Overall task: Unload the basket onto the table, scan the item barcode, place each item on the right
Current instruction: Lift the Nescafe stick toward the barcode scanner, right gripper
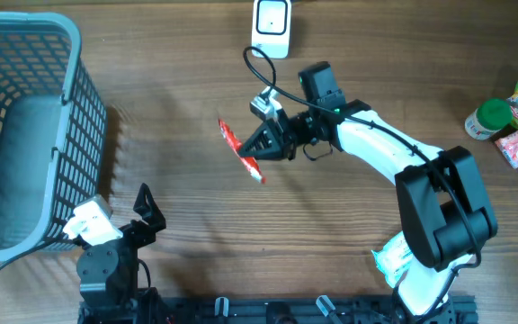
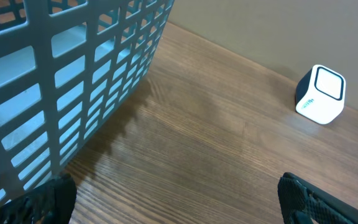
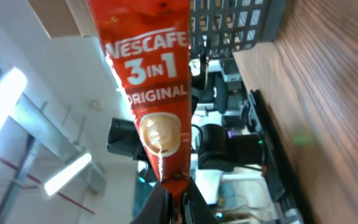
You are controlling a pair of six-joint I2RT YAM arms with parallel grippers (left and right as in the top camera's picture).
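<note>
A: Where is the sachet [image 1: 241,151]?
B: Mid-frame in the overhead view, lifted off the worktop [image 1: 178,90]. The right pincer [image 1: 263,144] is clamped on the middle of it. The left pincer [image 1: 148,209] gapes wide, lower left, holding nothing.
A: And to scan it well?
B: I'd turn its barcode side toward the scanner [image 1: 272,25] at top centre, then hold it flat and steady near the window.

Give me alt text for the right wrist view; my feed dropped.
A red Nescafe 3in1 Original sachet fills the centre, pinched at its middle by the right claw at the bottom edge. The wooden table runs along the right, with the grey basket behind.
</note>
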